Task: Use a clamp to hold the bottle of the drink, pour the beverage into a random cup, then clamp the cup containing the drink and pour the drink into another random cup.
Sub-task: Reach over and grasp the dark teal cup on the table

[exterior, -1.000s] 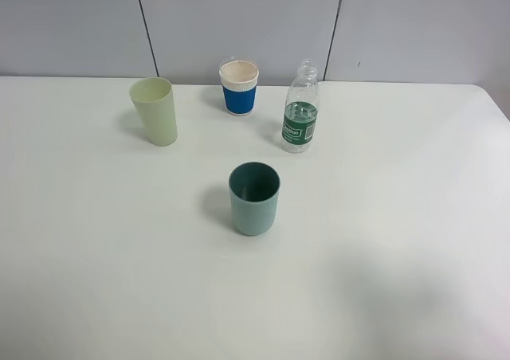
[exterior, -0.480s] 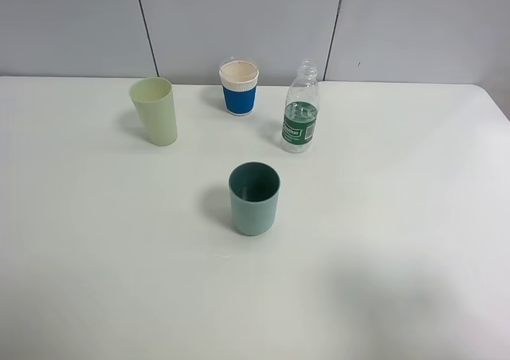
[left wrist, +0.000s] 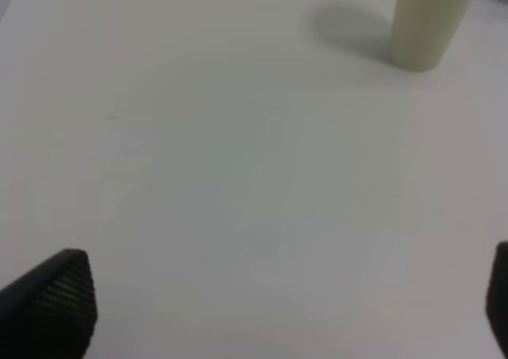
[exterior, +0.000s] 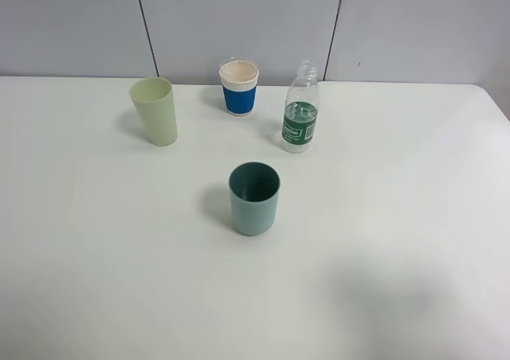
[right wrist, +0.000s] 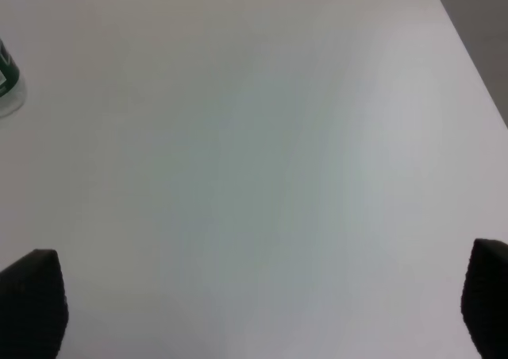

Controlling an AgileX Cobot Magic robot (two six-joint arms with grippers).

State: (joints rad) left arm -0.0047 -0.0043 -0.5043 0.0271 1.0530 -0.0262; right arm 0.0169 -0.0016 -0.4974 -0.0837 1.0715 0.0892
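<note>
White table (exterior: 414, 217): uncapped bottle (exterior: 300, 117), teal cup (exterior: 255, 198), yellow-green cup (exterior: 156, 110) upright, spaced for grasping; left gripper (left wrist: 282, 303), right gripper (right wrist: 260, 303) spread, empty.

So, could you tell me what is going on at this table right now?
Nothing is being handled yet. The left fingers and the right fingers are wide open and empty above the table. The bottle stands upright and uncapped at the back, beside the paper cup. The yellow-green cup stands further left, and the teal cup stands alone nearer the front. The bottle has not yet been gripped for pouring.
</note>
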